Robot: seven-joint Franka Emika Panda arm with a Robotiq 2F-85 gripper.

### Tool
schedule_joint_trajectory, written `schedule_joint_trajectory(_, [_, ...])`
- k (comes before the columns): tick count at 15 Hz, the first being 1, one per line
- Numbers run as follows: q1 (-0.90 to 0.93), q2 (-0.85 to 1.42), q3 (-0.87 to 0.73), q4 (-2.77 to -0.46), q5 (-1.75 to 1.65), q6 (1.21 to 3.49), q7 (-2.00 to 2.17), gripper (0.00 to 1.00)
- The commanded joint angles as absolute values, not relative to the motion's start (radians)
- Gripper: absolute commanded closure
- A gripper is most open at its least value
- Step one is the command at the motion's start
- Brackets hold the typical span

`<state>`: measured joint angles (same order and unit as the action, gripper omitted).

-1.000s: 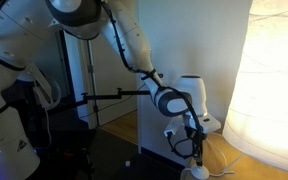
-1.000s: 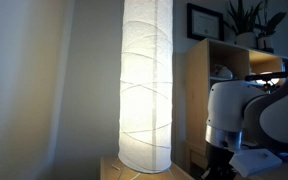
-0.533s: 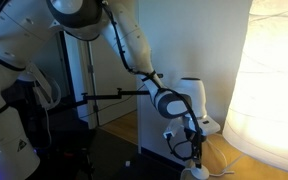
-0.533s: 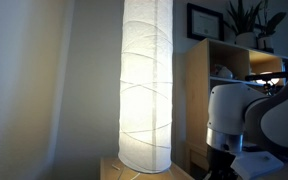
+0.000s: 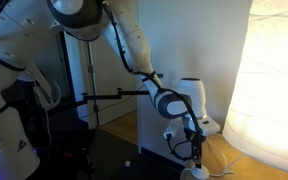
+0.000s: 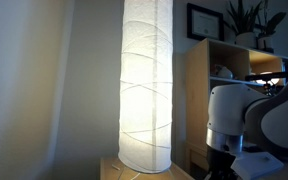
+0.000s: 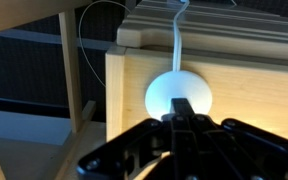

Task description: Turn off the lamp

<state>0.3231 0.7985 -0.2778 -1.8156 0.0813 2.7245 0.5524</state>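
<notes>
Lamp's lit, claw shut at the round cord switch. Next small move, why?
Probably press the shut claw straight onto the round white switch: the lamp glows, the claw tips line up with the disc's middle, and contact isn't clear.

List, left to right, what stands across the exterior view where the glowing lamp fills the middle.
Left to right: grey wall → lamp → framed picture → leafy plant.
</notes>
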Motion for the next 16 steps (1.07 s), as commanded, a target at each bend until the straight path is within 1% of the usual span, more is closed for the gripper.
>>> schedule_joint_trajectory(1, [0.309,0.825,-0.269,-1.77,0.051,2.685,0.567,1.0])
schedule_joint_trajectory(16, [0.263,0.908,-0.233,-1.596,0.023,2.479,0.558,1.0])
